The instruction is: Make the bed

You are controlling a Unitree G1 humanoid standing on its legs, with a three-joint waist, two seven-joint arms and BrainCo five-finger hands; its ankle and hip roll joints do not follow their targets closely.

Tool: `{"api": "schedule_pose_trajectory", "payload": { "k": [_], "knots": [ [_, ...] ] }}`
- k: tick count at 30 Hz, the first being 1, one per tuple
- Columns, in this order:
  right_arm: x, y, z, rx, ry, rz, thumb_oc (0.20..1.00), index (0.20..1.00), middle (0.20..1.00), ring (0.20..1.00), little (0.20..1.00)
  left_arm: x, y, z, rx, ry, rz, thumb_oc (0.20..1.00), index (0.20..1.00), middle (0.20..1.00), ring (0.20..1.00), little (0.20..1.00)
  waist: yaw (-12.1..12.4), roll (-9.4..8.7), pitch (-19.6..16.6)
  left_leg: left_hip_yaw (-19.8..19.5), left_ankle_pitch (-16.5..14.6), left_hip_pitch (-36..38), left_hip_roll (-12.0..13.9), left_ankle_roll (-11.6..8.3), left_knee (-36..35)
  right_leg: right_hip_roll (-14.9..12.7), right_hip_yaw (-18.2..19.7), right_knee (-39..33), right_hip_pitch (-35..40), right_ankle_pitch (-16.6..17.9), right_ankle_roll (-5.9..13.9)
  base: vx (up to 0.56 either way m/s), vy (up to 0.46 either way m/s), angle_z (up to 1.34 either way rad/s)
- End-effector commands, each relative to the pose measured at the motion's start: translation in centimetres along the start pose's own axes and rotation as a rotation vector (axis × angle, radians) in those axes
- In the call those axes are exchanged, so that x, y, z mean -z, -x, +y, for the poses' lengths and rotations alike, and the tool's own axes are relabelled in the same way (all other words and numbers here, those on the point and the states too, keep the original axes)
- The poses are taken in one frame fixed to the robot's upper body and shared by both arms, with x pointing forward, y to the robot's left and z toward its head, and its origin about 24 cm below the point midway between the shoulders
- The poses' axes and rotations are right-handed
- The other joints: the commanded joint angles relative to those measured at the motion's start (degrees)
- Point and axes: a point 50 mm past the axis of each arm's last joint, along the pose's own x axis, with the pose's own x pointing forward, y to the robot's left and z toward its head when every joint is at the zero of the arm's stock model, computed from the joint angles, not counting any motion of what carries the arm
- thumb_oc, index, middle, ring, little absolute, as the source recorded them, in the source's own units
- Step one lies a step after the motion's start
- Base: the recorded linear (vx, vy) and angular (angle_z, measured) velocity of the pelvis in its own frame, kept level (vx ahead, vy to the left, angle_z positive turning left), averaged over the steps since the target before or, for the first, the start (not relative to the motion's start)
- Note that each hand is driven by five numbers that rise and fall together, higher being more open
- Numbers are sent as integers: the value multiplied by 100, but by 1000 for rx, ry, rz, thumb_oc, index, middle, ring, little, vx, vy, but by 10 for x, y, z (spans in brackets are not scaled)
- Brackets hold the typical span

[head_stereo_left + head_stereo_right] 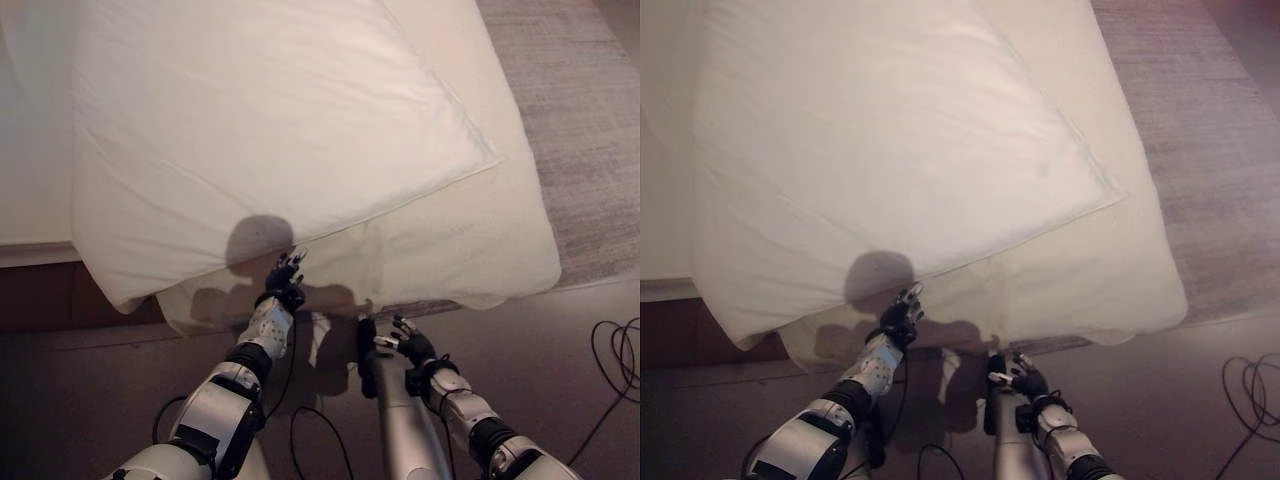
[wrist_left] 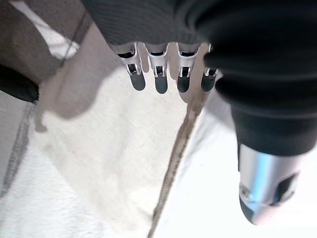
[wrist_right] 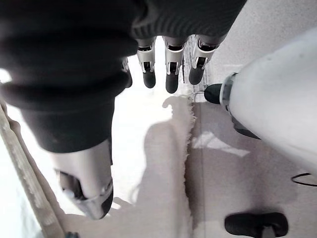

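Observation:
A white duvet [image 1: 260,130] lies skewed across the bed, one corner pointing right. Beneath it a cream blanket [image 1: 470,240] hangs over the bed's near edge. My left hand [image 1: 283,285] reaches up to the hanging edge just below the duvet, fingers straight and holding nothing. In the left wrist view its fingertips [image 2: 159,83] hover over cream cloth with a stitched seam [image 2: 173,158]. My right hand [image 1: 410,348] is lower, under the blanket's hem, open and apart from the cloth. Beyond its fingers [image 3: 171,79] in the right wrist view are the hem and the floor.
The brown bed frame [image 1: 40,295] shows at the left under the mattress. A grey rug [image 1: 585,120] runs along the bed's right side. Bare floor [image 1: 560,320] lies in front of the bed.

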Motion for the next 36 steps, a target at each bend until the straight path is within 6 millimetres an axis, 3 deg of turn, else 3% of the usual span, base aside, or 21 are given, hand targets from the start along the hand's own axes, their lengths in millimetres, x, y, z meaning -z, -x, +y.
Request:
{"api": "schedule_pose_trajectory", "payload": {
  "k": [1, 9, 21, 26, 28, 29, 30, 36],
  "knots": [
    [-3, 3, 7, -27, -7, -45, 1000, 1000, 1000, 1000, 1000, -16, -4, -15, 28, 107, -49, 1000, 1000, 1000, 1000, 1000, -59, -92, -302, 152, -2, -575, -223, 450, 239, 305, -387, -298, -53, 138, -26, 0, 0, 0],
    [-1, 5, 11, -32, -28, -49, 1000, 1000, 1000, 1000, 1000, -36, -7, -17, 22, 231, -111, 1000, 1000, 1000, 1000, 1000, -126, -156, -319, 128, 35, -725, -179, 410, 261, 369, -366, -318, -197, 121, -74, 7, -23, -4],
    [14, 12, 6, 1, -52, -15, 1000, 1000, 1000, 1000, 1000, -95, -11, -34, 55, 330, -269, 1000, 1000, 1000, 1000, 1000, -201, -134, -439, 90, 46, -987, -101, 370, 339, 386, -391, -228, -462, 97, -109, 6, -15, 0],
    [20, 15, 7, 6, -62, 0, 1000, 1000, 1000, 1000, 1000, -105, -9, -42, 90, 351, -298, 1000, 1000, 1000, 1000, 1000, -185, -88, -482, 53, -82, -961, -95, 314, 334, 395, -362, -193, -464, 3, -51, 29, 0, 0],
    [21, 15, 7, 7, -63, 3, 1000, 1000, 1000, 1000, 1000, -106, -9, -45, 100, 356, -304, 1000, 1000, 1000, 1000, 1000, -180, -103, -464, 87, 27, -1037, -104, 369, 350, 371, -395, -218, -517, 105, -103, -33, 2, -1],
    [22, 16, 7, 9, -64, 7, 1000, 1000, 1000, 1000, 1000, -107, -8, -47, 108, 363, -309, 1000, 1000, 1000, 1000, 1000, -162, -76, -487, 46, -84, -965, -97, 317, 321, 393, -367, -200, -467, 7, -43, 0, 0, 0],
    [24, 16, 8, 15, -71, 8, 1000, 1000, 1000, 1000, 1000, -107, -6, -54, 138, 374, -317, 1000, 1000, 1000, 1000, 1000, -153, -80, -457, 81, 29, -1040, -106, 378, 338, 358, -406, -224, -510, 111, -97, 73, -6, -3],
    [23, 16, 10, 20, -80, 1, 1000, 1000, 1000, 1000, 1000, -104, -4, -63, 167, 403, -320, 1000, 1000, 1000, 1000, 1000, -106, -42, -457, 27, -84, -977, -124, 329, 323, 371, -379, -184, -467, 8, -49, 12, -3, 1]
  ]
}}
